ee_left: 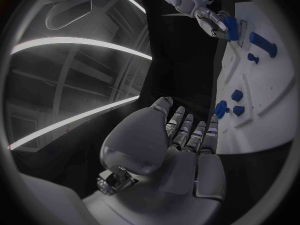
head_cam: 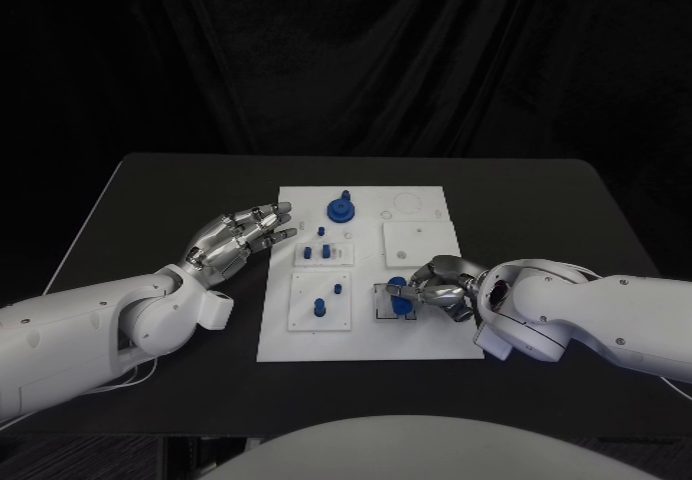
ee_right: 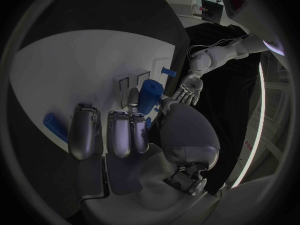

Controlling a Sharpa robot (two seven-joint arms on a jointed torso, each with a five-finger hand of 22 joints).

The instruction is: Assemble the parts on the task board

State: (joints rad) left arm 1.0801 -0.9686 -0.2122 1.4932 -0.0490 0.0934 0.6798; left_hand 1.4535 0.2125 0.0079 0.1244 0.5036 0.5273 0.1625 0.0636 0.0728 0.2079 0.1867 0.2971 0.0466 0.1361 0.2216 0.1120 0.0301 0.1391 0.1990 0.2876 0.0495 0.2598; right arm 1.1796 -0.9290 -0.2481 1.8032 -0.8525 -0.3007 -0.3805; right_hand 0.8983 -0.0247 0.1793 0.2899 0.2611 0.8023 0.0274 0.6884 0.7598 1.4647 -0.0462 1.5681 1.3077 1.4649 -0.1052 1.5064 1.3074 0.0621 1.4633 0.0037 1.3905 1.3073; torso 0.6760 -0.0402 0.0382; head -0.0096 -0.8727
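The white task board (head_cam: 418,335) lies in the middle of the black table. My right hand (head_cam: 440,285) is over the board's near right part and pinches a blue cylindrical part (head_cam: 398,295) between thumb and fingers; the right wrist view shows this part (ee_right: 150,96) upright at the fingertips. My left hand (head_cam: 238,240) hovers just left of the board, open, with its fingers (ee_left: 187,130) stretched toward the board and nothing in it. A blue gear-like part (head_cam: 342,208) stands at the board's far side. Small blue pegs (head_cam: 326,250) sit in the left plates.
More blue pegs (head_cam: 319,305) stand in the near-left plate. A square white plate (head_cam: 420,240) and a round recess (head_cam: 410,204) are on the board's far right. Bare black table (head_cam: 159,200) surrounds the board on both sides.
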